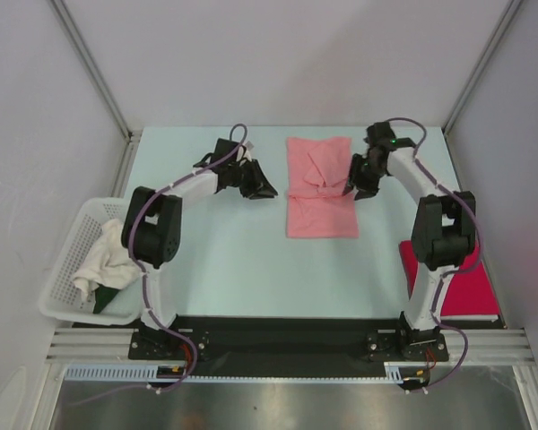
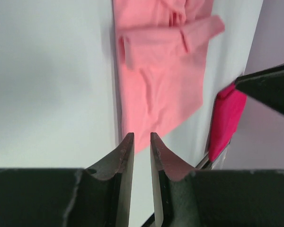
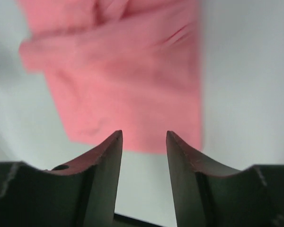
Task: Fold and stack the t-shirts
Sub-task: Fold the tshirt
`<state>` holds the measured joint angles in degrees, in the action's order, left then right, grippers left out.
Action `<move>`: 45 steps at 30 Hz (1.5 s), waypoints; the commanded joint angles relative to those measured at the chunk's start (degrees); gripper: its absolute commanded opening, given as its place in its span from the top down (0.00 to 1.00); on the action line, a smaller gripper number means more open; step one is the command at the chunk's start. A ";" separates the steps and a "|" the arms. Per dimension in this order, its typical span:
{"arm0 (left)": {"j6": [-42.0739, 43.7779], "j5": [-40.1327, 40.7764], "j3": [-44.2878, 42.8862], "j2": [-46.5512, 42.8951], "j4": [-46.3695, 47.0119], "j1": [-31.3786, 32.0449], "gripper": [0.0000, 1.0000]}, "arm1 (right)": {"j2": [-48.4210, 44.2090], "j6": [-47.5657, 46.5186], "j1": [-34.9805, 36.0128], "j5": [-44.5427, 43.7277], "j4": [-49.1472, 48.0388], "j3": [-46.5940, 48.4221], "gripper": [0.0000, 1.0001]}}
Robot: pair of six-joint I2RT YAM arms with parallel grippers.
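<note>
A light salmon-pink t-shirt [image 1: 321,193] lies flat in the middle of the table, its sleeves folded inward across the body. The left wrist view shows the same pink t-shirt [image 2: 161,71], and so does the right wrist view [image 3: 123,71]. My left gripper [image 1: 267,188] hovers just off its left edge, jaws a little apart and empty [image 2: 142,137]. My right gripper [image 1: 351,189] hangs over its right edge, open with nothing between the fingers [image 3: 144,135]. A folded magenta-red t-shirt [image 1: 462,288] rests at the near right, partly behind the right arm, and appears in the left wrist view [image 2: 226,118].
A white lattice basket [image 1: 61,296] stands at the near left edge, holding a crumpled white cloth [image 1: 103,260] and something dark green. Grey walls close in the table on three sides. The arm bases sit on a black rail along the near edge.
</note>
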<state>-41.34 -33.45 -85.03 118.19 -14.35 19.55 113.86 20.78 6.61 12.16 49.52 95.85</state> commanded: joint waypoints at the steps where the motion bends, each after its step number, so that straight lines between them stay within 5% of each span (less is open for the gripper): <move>1: 6.54 0.85 6.71 -9.72 -3.32 0.40 0.75 | -6.63 1.72 8.14 -5.39 -7.85 -8.12 0.52; 8: 6.54 -0.47 17.96 -17.46 -1.82 2.16 0.76 | -0.15 1.37 14.13 -9.34 -12.25 -7.79 0.51; 23: 6.80 -3.20 22.99 -19.40 -0.94 2.95 0.79 | 13.13 -3.63 15.27 -17.78 -9.80 7.58 0.50; 29: 6.80 -4.78 21.05 -18.00 -1.12 2.95 0.80 | 21.39 -4.16 13.34 -19.02 -7.42 21.19 0.50; 36: 6.71 -5.22 19.12 -18.00 -1.73 3.04 0.76 | 26.33 -5.66 11.76 -18.67 1.37 50.21 0.45; 41: 5.84 -5.30 16.22 -17.12 -1.12 4.62 0.71 | 15.45 -2.42 8.95 -12.70 0.85 41.72 0.43; 45: 3.64 -7.06 14.55 -14.58 4.83 6.64 0.69 | 1.67 -1.00 4.92 -4.54 -4.06 18.23 0.44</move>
<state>-36.32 -37.74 -67.53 101.62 -15.33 24.38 124.92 18.02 14.26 0.67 47.51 126.45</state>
